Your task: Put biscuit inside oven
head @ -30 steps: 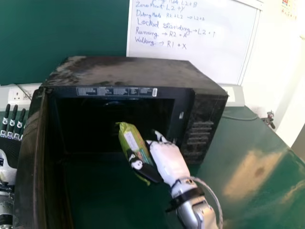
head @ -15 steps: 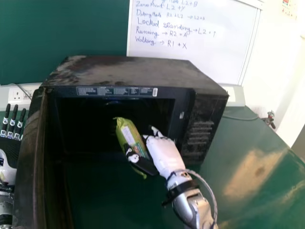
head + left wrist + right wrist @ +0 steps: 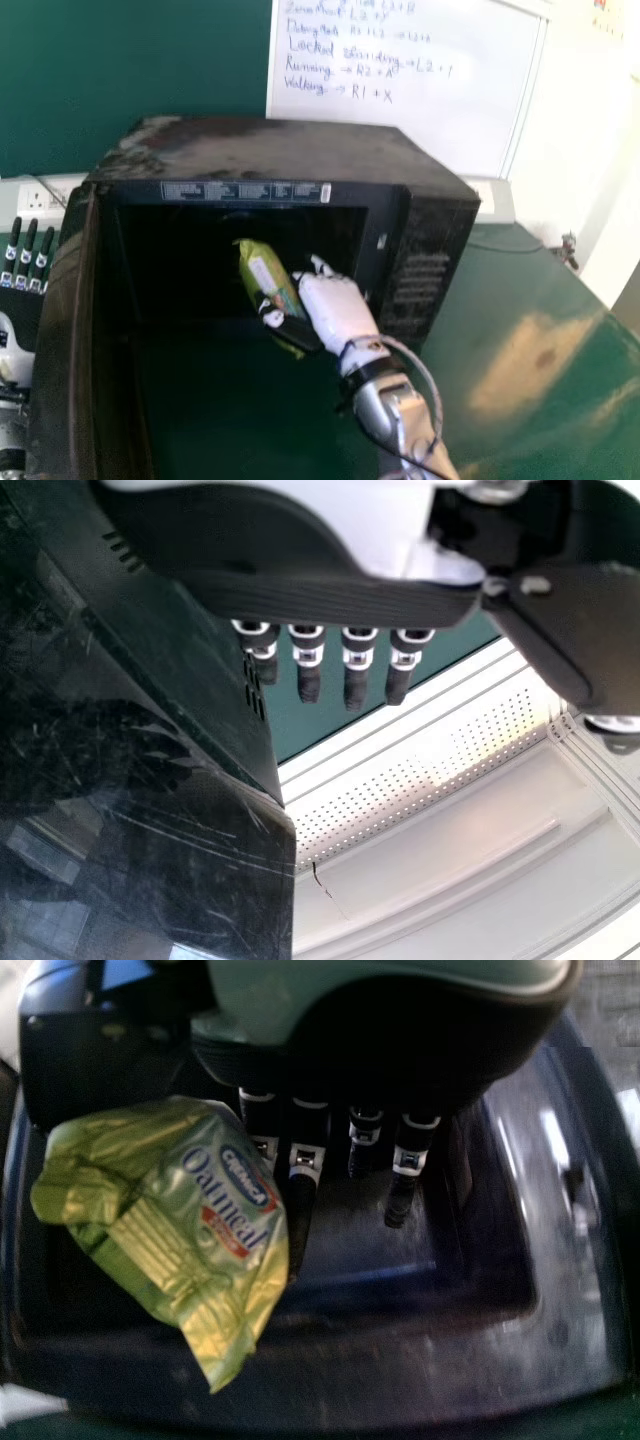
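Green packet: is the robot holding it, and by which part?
Yes, the right hand holds the green packet between thumb and fingers, toward the end nearer the robot.

1 oven [image 3: 270,150] | 1 biscuit packet [image 3: 264,270] | 2 hands: left hand [image 3: 20,308], right hand [image 3: 338,310] | 1 whiteboard [image 3: 440,120] | 1 table [image 3: 480,300]

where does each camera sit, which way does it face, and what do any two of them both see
Head view: on the robot's head, looking forward and down at the open oven; the right hand with its forearm and part of the left hand show.
Left wrist view: at the left wrist, looking past the left hand's straight fingers and a glossy dark panel, probably the oven door.
Right wrist view: at the right wrist, looking past the right hand toward the oven opening.
Shared by head and right wrist views: right hand, biscuit packet, oven.
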Controlling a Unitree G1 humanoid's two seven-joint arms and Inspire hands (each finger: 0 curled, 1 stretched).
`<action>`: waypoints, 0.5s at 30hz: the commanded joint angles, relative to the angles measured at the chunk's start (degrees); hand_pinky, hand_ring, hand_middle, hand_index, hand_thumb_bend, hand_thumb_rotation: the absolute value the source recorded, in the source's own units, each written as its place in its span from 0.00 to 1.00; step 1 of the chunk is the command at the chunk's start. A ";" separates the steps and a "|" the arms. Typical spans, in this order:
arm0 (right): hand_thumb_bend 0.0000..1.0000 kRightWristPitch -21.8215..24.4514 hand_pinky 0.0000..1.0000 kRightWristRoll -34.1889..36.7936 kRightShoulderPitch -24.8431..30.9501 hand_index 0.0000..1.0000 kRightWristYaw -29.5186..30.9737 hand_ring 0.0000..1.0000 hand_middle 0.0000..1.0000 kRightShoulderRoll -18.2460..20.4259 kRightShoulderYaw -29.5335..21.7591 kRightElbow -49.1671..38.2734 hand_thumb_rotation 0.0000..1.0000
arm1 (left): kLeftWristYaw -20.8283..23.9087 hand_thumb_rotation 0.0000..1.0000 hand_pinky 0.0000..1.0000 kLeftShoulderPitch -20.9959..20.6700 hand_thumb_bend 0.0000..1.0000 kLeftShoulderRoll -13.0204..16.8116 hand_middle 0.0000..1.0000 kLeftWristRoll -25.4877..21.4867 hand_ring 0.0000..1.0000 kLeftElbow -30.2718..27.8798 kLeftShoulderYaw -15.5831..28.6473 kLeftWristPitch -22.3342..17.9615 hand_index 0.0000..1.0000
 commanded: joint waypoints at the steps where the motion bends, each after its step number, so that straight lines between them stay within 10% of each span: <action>1: 0.53 -0.59 0.79 0.01 -2.97 0.47 -1.51 0.61 0.50 0.48 0.84 2.71 0.00 | 0.93 1.00 0.00 3.40 0.25 -3.30 0.63 -0.26 0.26 2.73 -0.02 0.86 0.99; 15: 0.53 -2.74 0.81 1.12 -11.29 0.45 -7.84 0.61 0.51 2.50 3.78 18.10 0.00 | 1.18 1.00 0.00 3.80 0.26 -3.63 0.64 -0.44 0.28 1.69 -0.14 1.23 1.00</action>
